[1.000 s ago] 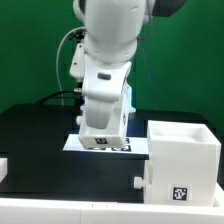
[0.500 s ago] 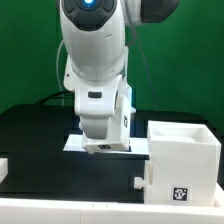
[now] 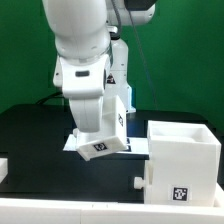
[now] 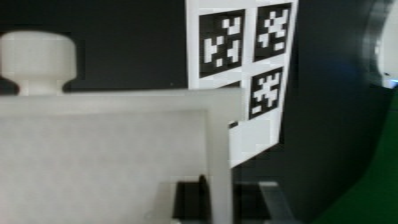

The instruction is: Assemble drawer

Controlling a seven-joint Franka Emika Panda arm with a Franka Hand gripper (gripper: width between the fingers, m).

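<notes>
My gripper (image 3: 98, 138) is shut on a wall of the small white drawer (image 3: 99, 149) and holds it tilted just above the table, its marker tag facing the camera. In the wrist view the drawer (image 4: 107, 150) fills the near part of the picture. A thin wall of it stands between my dark fingers (image 4: 192, 200), and a white knob (image 4: 36, 60) sticks out at its far end. The large white cube-shaped housing (image 3: 180, 160) stands open-topped at the exterior view's right, apart from the drawer.
The marker board (image 3: 136, 146) lies flat on the black table behind the held drawer; it also shows in the wrist view (image 4: 249, 60). A small white piece (image 3: 3, 168) sits at the exterior view's left edge. A small stub (image 3: 137, 182) is beside the housing's lower corner.
The arm has swung toward the exterior view's left and sunk slightly. The drawer now hangs tilted in the gripper.
</notes>
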